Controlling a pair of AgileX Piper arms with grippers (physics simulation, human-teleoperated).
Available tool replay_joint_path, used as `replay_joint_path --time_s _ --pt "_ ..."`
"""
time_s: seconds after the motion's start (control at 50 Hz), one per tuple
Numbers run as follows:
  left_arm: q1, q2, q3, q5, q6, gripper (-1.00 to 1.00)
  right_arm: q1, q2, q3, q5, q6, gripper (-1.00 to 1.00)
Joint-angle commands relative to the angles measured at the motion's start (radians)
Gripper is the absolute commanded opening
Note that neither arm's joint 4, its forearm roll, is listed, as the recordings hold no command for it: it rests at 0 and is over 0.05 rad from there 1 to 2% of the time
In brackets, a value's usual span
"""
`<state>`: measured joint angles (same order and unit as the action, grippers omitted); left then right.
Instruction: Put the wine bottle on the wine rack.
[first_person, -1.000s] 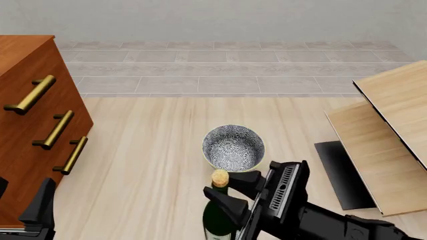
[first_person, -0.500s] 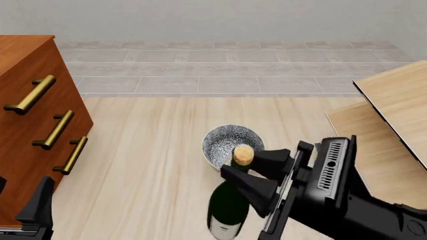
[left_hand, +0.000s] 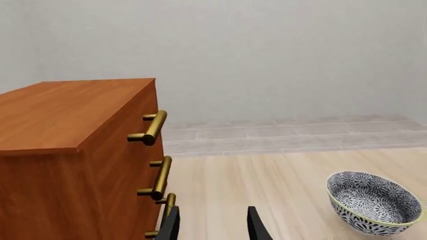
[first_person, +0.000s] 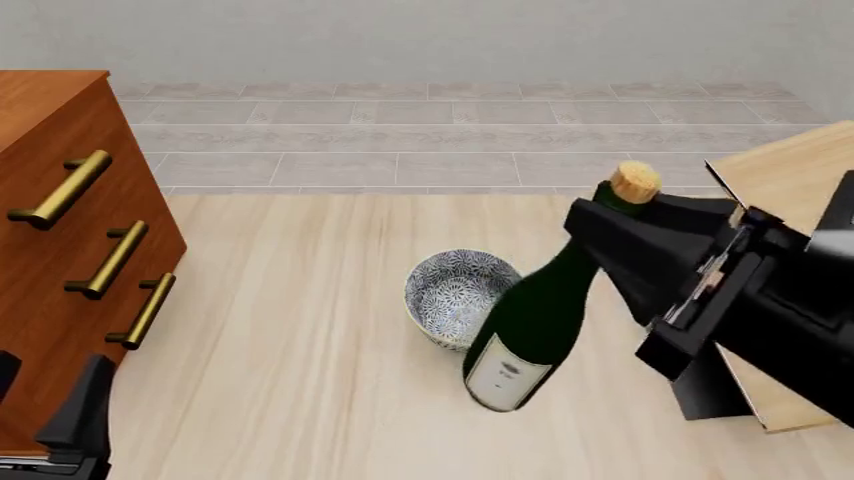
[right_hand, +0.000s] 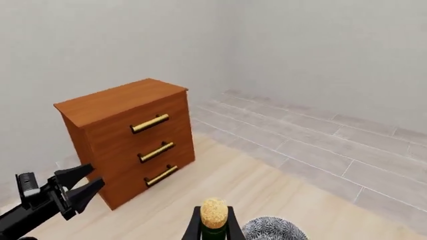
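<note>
Wine bottle (first_person: 534, 310) hangs in the air, tipped, with its cork top (first_person: 635, 182) up high and its label (first_person: 505, 372) low, above the table (first_person: 294, 300) and just in front of the bowl (first_person: 454, 290). The right gripper (first_person: 617, 232) pinches its thin neck just under the cork. The wine rack (first_person: 774, 260) sits at the right side, very near the bottle's top. I think the good way now is to go slow, carry the bottle over to the right, and lay it down along one slanted board so it does not roll or slip. A hold at the neck can let the heavy bottom swing, so gentle moves look best. The bottle is dark green, smooth and shiny, round and long. The rack is flat pale wood with thin dark edges. The bowl is round with a blue and white pattern. The cabinet (first_person: 67, 270) is red-brown wood with gold bar handles (first_person: 114, 258). The left gripper (left_hand: 212, 225) waits low by the cabinet, fingers apart, holding nothing.
</note>
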<state>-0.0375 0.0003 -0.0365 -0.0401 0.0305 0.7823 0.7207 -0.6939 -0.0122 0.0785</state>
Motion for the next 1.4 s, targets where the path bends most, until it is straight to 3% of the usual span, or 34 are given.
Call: replay_joint_path --time_s 0.02,0.26,0.32,0.54,0.6,0.78,1.12,1.4 --pt "-0.01 0.0 0.004 -0.003 -0.003 1.0 -0.129 -0.071 -0.061 0.084 0.072 -1.0" --pt "-0.024 0.0 0.002 -0.002 -0.006 1.0 -0.285 -0.126 -0.138 0.192 0.149 -1.0" --pt "-0.027 0.0 0.0 -0.002 -0.006 1.0 -0.318 -0.128 -0.163 0.222 0.144 -1.0" --pt "-0.041 0.0 -0.008 -0.001 -0.016 1.0 -0.51 -0.1 -0.317 0.357 0.201 -1.0" --pt "-0.043 0.0 -0.011 -0.001 -0.018 1.0 -0.548 -0.054 -0.371 0.417 0.195 -1.0" --pt "-0.044 0.0 -0.017 0.0 -0.023 1.0 -0.685 -0.006 -0.489 0.484 0.281 -1.0" --pt "-0.045 0.0 -0.029 0.005 -0.031 1.0 -0.853 0.07 -0.608 0.601 0.413 -1.0" --pt "-0.045 0.0 -0.018 -0.008 -0.049 1.0 -0.956 0.086 -0.66 0.691 0.444 -1.0"
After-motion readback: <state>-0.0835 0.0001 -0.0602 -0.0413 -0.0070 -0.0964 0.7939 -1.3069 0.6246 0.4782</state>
